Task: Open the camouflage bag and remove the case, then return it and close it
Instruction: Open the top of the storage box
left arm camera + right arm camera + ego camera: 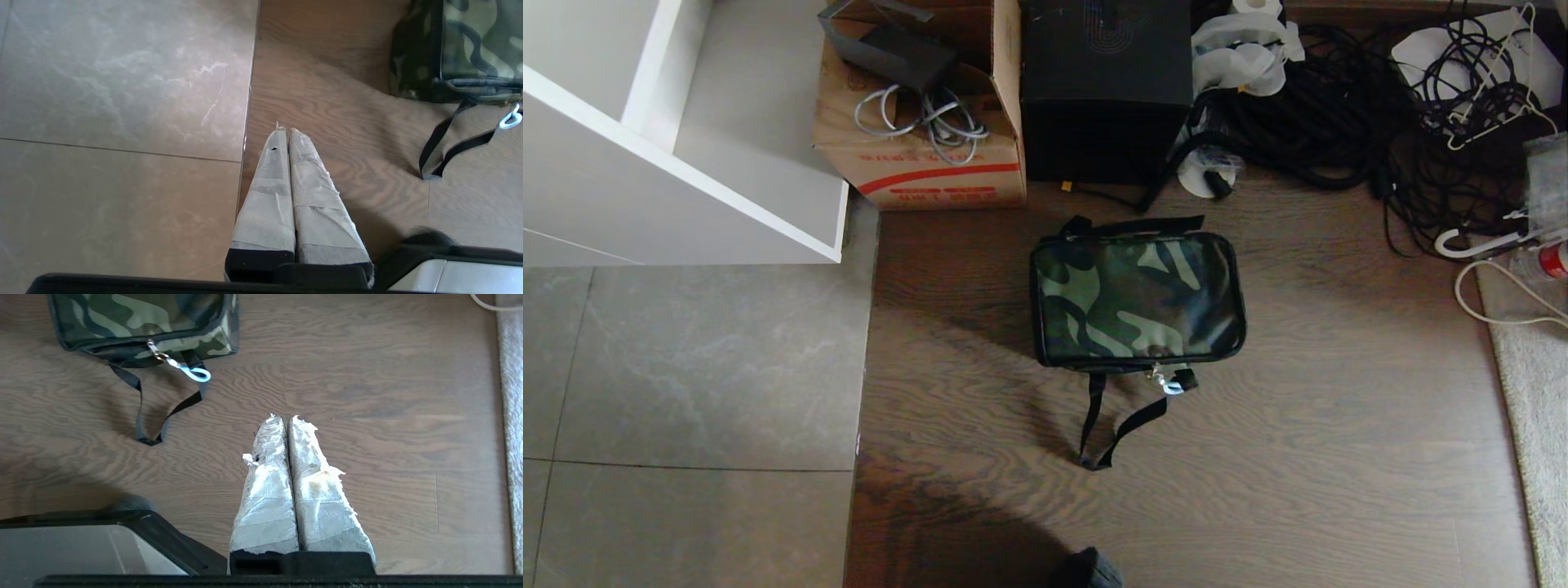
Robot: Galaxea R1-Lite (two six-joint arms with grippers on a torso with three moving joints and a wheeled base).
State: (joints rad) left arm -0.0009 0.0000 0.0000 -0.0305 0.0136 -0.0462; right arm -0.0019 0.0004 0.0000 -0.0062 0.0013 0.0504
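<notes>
The camouflage bag (1137,299) lies flat and zipped shut on the wood floor, its white zipper pull (1174,387) and a black strap loop (1112,425) trailing off the near edge. The case is in plain view. In the left wrist view my left gripper (287,130) is shut and empty, hanging above the floor well to the left of the bag (466,49). In the right wrist view my right gripper (283,417) is shut and empty too, nearer than the bag (139,318) and off to its right, apart from the zipper pull (196,373). Neither arm shows in the head view.
Behind the bag stand a tall black box (1107,90) and an open cardboard box (923,122) with cables. Tangled black cables (1347,106) fill the back right. A white shelf unit (678,155) is at the back left, a pale rug (1535,408) at the right.
</notes>
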